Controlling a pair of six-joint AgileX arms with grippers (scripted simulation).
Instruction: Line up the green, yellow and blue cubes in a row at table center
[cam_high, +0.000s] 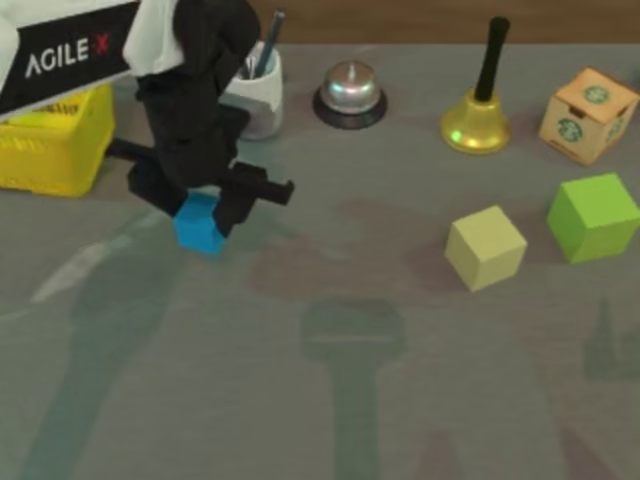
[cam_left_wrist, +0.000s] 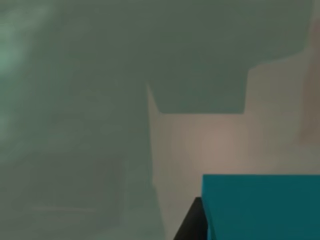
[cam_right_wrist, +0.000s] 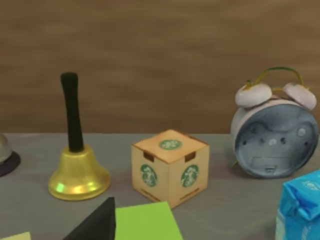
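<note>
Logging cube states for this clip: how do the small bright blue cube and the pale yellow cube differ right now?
The small bright blue cube looks smaller than the pale yellow matte cube. The blue cube sits at the top view's left, under the left gripper; the yellow cube sits free at the right, with no gripper near. The blue cube is partly covered by the arm; the yellow cube shows fully. Both are plain cubes on the grey-green table.

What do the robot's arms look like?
The left arm is black with a white cover and a black band lettered AGILE in white with a red X. Its left gripper is black and blocky. The right arm is not in the top view.
</note>
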